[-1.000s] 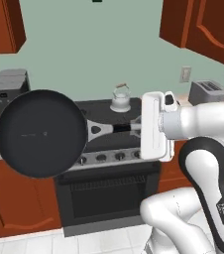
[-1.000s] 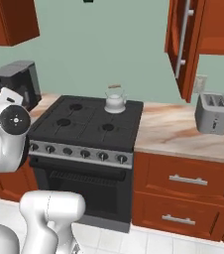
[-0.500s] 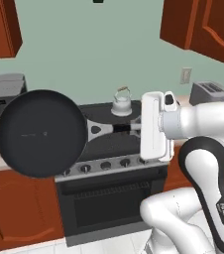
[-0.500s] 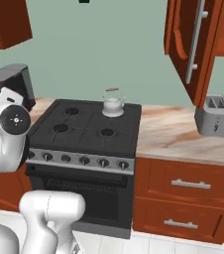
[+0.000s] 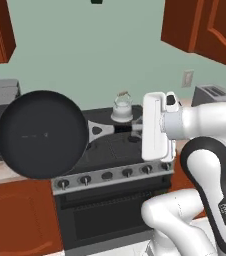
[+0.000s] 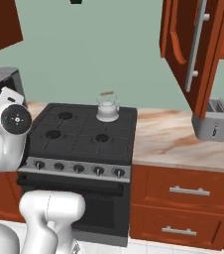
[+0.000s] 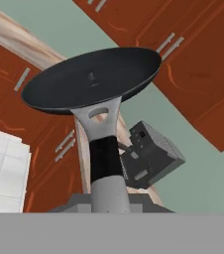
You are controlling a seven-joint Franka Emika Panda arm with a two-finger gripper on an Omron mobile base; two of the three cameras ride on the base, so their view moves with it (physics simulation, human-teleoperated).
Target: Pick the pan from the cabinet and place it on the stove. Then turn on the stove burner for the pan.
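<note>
Black pan [image 5: 41,134]: held out by its handle, tipped on edge, left of stove [image 6: 82,135], prob for clearance
Gripper [image 5: 137,128]: jaws clamped on handle end
Kettle [image 6: 107,107]: back-right burner, avoid

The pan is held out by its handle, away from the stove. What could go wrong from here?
1. The pan is gripped far back on its handle and stands on edge, so it may twist or slip in the gripper.
2. The kettle sits on a rear burner of the stove; the swinging pan might hit it.
</note>
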